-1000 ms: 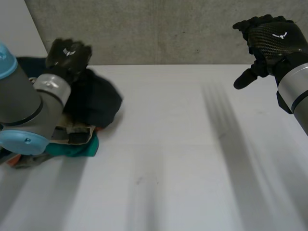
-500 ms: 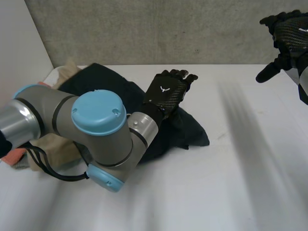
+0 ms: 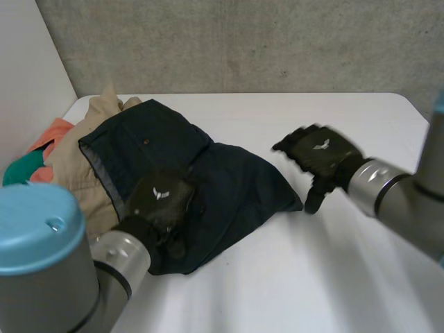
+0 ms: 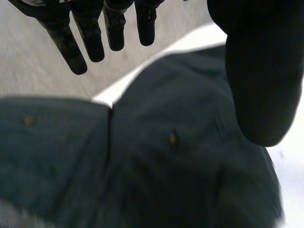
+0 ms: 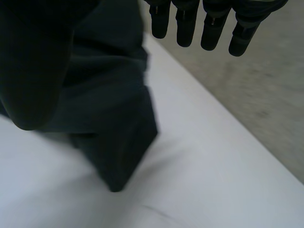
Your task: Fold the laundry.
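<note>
While the dark garment [image 3: 229,184] is lying rumpled on the bench [image 3: 333,277], the left hand [image 3: 161,201] is hovering over its near part and the right hand [image 3: 320,156] beside its corner, fingers [image 4: 92,38] apart and empty, so spreading it flat is likely calling for edge grips next.

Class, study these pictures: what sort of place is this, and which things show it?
Probably a robotics test bench rather than a home: a white table against a raw concrete wall, and a robot's left hand and right hand, both open, at a dark blue garment beside heaped clothes.
</note>
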You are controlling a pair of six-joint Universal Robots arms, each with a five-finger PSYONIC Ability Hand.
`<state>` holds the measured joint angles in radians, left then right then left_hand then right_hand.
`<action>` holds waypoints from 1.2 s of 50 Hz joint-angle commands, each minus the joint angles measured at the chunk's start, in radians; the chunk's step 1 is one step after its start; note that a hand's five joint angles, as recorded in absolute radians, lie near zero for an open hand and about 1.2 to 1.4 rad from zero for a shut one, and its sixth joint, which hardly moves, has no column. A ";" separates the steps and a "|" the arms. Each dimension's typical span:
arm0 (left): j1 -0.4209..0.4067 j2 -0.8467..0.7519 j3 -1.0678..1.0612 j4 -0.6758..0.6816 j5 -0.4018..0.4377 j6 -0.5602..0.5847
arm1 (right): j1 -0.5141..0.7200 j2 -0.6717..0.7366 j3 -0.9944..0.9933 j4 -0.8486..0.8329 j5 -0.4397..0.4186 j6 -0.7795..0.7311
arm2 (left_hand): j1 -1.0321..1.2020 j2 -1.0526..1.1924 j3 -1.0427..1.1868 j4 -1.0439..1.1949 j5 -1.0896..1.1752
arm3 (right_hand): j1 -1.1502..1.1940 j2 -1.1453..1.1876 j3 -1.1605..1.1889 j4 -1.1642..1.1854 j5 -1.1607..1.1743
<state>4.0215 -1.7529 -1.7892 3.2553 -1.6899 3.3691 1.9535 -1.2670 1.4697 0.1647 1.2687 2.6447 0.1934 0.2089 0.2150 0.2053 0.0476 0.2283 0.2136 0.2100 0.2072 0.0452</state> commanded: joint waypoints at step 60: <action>-0.174 -0.286 0.524 0.225 0.098 -0.100 | -0.168 -0.008 -0.118 -0.110 0.155 0.041 | 0.002 -0.013 -0.019 -0.009 -0.026 | -0.054 -0.039 -0.036 -0.033 -0.045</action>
<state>3.7529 -2.1924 -1.1578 3.4839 -1.5957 3.1898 1.7790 -1.2741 1.3511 0.0095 1.4901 2.6933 0.1990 0.2236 0.2291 0.2188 0.0467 0.2283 0.2136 0.2100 0.2072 0.0451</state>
